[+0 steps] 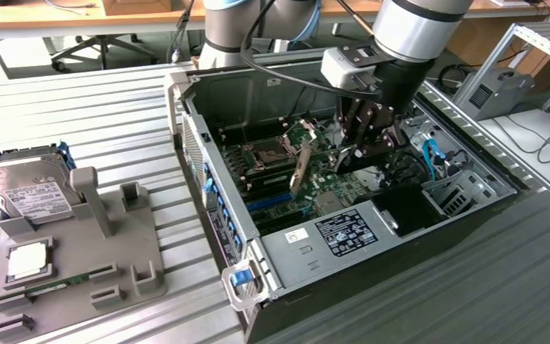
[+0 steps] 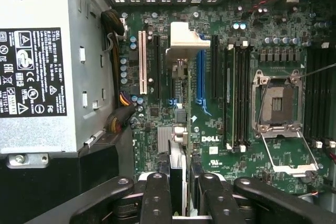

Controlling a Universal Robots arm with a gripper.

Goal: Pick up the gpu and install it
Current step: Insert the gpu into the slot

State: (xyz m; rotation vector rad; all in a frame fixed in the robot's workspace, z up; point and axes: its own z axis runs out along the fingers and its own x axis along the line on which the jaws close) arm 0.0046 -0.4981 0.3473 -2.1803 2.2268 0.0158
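Note:
The gpu [image 1: 299, 168] is a thin green card standing on edge inside the open computer case [image 1: 220, 215], over the motherboard [image 1: 328, 197]. My gripper [image 1: 363, 147] reaches down into the case beside it. In the wrist view the gpu [image 2: 178, 156] runs edge-on between my black fingers [image 2: 157, 192], with its silver bracket end [image 2: 185, 39] farthest from me. The gripper [image 2: 182, 184] is shut on the card. The card hangs over the expansion slots, between the white slot [image 2: 142, 61] and the blue slot [image 2: 200, 74]. Whether its edge touches a slot I cannot tell.
A silver power supply [image 1: 337, 240] with a black label fills the case's near end. The CPU socket [image 2: 278, 106] lies open beside the memory slots [image 2: 236, 95]. On the exterior view's left, a grey fixture [image 1: 112, 265] holds a hard drive [image 1: 26, 188], a processor [image 1: 29, 259] and a memory stick [image 1: 60, 285].

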